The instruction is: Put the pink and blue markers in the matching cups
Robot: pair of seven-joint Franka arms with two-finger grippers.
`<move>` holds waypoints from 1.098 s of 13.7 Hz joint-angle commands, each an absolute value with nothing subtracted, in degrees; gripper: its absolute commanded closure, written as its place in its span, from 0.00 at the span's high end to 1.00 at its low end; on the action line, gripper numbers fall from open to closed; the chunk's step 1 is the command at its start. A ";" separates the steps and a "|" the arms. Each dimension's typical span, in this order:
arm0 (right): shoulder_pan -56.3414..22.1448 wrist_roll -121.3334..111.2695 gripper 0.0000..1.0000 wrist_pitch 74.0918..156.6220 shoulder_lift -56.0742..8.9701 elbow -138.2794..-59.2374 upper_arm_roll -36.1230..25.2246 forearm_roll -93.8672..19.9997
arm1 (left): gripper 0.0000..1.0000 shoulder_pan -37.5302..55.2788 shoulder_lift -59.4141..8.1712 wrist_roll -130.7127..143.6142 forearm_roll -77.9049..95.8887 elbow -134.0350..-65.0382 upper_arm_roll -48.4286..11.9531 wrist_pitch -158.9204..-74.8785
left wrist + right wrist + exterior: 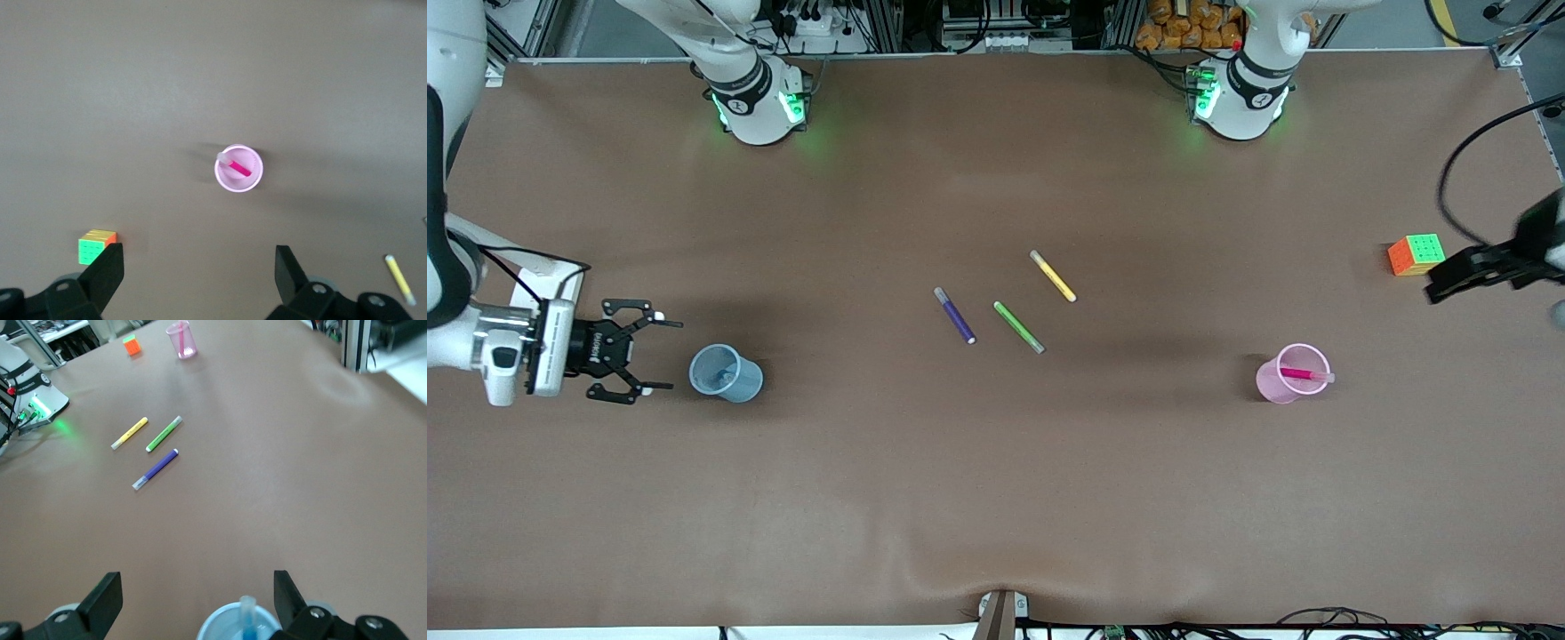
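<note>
Markers in matching cups: pink marker (1305, 375) in pink cup (1282, 377), blue marker (248, 619) in blue cup (726, 373); both claws (643, 351) (200, 270) apart.

Even, bright overhead light falls on the brown worktop (996, 498), with soft shadows spreading toward 9 o'clock of the pink cup (1291, 373) and 3 o'clock of the blue cup (727, 373). Green lamp glow spills around both arm bases. The left gripper (1476, 271) is motion-blurred at 3 o'clock in the front view.

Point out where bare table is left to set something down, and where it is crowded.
Bare stretches lie between the blue cup and purple pen, and between the green pen and pink cup. Crowded only mid-table, where those pens and the yellow pen lie together.
</note>
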State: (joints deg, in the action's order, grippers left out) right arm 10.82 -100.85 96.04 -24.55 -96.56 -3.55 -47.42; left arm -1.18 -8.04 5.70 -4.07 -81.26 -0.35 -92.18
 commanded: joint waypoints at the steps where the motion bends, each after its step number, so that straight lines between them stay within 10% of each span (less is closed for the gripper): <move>1: 8.62 -87.33 1.00 94.93 -21.28 -97.12 -3.25 -43.08 | 1.00 -2.20 -6.07 2.37 -2.99 -82.18 -0.62 -90.36; 15: 3.08 -33.69 1.00 96.77 -8.45 -97.82 -3.25 -9.42 | 1.00 -1.93 -4.31 2.02 -2.99 -82.79 -2.02 -85.26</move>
